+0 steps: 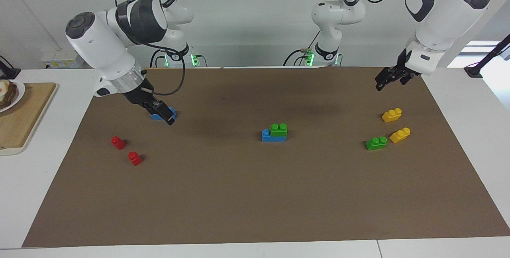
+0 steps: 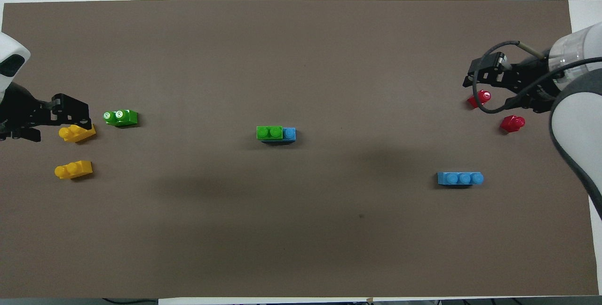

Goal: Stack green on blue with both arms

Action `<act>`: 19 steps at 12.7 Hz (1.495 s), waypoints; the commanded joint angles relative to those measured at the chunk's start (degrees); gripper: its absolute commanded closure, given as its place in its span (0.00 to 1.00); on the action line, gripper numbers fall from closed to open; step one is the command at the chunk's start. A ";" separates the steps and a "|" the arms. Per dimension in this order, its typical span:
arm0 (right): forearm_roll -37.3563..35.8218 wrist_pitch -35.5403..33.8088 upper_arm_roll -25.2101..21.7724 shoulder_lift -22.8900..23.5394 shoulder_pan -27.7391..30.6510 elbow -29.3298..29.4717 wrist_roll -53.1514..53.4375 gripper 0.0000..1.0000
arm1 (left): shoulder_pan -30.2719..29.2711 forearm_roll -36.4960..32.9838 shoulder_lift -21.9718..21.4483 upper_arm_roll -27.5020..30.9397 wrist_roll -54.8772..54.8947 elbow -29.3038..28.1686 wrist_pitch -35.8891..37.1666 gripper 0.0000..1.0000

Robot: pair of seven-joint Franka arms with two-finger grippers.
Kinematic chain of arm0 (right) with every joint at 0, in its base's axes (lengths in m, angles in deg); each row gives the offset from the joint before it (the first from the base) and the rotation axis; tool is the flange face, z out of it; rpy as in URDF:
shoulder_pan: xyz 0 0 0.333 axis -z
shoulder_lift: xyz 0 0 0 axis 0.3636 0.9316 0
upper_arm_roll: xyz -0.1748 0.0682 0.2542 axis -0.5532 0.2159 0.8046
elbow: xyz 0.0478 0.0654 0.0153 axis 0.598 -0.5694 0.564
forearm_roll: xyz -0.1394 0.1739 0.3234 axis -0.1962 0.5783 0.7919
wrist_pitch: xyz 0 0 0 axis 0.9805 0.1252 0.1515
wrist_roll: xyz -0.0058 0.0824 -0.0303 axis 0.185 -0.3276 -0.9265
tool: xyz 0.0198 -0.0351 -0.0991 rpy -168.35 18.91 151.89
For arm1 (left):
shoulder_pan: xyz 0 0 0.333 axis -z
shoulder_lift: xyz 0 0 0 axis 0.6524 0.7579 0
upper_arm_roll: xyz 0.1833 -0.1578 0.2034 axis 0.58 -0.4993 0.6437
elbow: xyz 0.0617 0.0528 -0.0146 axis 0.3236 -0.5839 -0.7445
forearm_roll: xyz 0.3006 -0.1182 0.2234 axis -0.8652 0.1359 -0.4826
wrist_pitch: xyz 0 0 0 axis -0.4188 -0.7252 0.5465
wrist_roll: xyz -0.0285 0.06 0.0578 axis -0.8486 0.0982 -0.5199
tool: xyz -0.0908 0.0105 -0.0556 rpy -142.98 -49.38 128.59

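A green brick (image 1: 279,129) sits on a blue brick (image 1: 267,135) at the middle of the mat, covering two of its studs; the stack also shows in the overhead view, green (image 2: 269,132) on blue (image 2: 289,134). A second green brick (image 1: 376,143) (image 2: 121,117) lies loose at the left arm's end. A second blue brick (image 1: 156,117) (image 2: 460,179) lies at the right arm's end. My right gripper (image 1: 167,118) (image 2: 470,76) hangs in the air near the red bricks. My left gripper (image 1: 380,85) (image 2: 77,114) is raised over the yellow bricks.
Two yellow bricks (image 1: 392,115) (image 1: 400,135) lie beside the loose green one. Two small red bricks (image 1: 118,142) (image 1: 135,158) lie at the right arm's end. A wooden board (image 1: 24,118) with a plate sits off the brown mat (image 1: 239,194).
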 commanded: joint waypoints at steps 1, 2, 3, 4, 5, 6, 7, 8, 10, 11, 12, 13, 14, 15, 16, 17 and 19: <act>-4.21 -4.77 0.62 -1.61 0.88 1.68 -9.66 0.02 | 0.44 -0.74 -0.26 0.12 1.01 -0.35 1.33 0.00; -5.27 -6.01 0.62 -2.05 0.79 2.47 -12.66 0.02 | 0.52 -0.83 -0.61 0.12 1.02 -0.70 1.07 0.00; -6.84 -6.89 0.62 -2.32 0.70 2.92 -15.04 0.01 | 0.44 -0.83 -0.70 0.12 0.93 -0.71 1.16 0.00; -8.25 -7.59 0.80 -2.76 0.70 3.44 -16.28 0.01 | 0.35 -0.74 -0.87 0.12 1.01 -0.62 1.24 0.00; -8.70 -8.56 0.80 -3.19 0.70 3.45 -16.55 0.01 | 0.44 -0.74 -0.96 0.20 1.02 -0.44 1.33 0.00; -8.70 -9.00 0.71 -3.46 0.79 3.45 -16.55 0.01 | 0.52 -0.74 -1.14 0.20 1.02 -0.44 1.25 0.00; -8.79 -9.01 0.71 -3.46 0.87 3.45 -16.73 0.01 | 0.53 -0.74 -1.23 0.20 1.02 -0.35 1.42 0.00; -8.79 -9.09 0.71 -3.46 0.96 3.45 -16.99 0.01 | 0.53 -0.74 -1.23 0.29 1.10 -0.18 1.77 0.00; -8.79 -9.45 0.62 -3.46 0.96 3.54 -17.17 0.01 | 0.61 -0.74 -1.23 0.38 1.10 0.00 2.39 0.00; -8.79 -9.45 0.62 -3.55 1.05 3.45 -17.17 0.01 | 0.70 -0.74 -1.23 0.47 1.10 0.08 2.39 0.00; -8.88 -9.45 0.62 -3.55 1.05 3.45 -17.26 0.01 | 0.79 -0.74 -1.23 0.64 1.10 0.17 2.39 0.00; -8.88 -9.80 0.62 -3.55 1.49 3.45 -17.26 0.01 | 0.79 -0.74 -1.31 1.43 1.54 0.26 2.39 0.00; -8.97 -9.89 0.54 -3.55 1.66 3.54 -17.26 0.01 | 1.22 -0.74 -1.23 2.13 2.50 0.61 2.65 0.00; -9.23 -9.97 0.54 -3.55 1.67 3.54 -17.26 0.01 | 2.01 -0.83 -1.23 2.66 3.03 1.66 4.04 0.00; -10.36 -10.15 0.62 -3.55 1.67 3.54 -17.26 0.01 | 2.63 -0.74 -0.97 2.84 3.12 2.89 5.01 0.00; -10.72 -10.15 0.62 -3.55 1.67 3.54 -17.26 0.01 | 2.63 -0.57 -0.70 2.84 3.13 3.25 5.29 0.00; -10.73 -10.24 0.54 -3.55 1.67 3.54 -17.26 0.01 | 2.81 -0.57 -1.22 2.23 3.13 2.55 4.77 0.00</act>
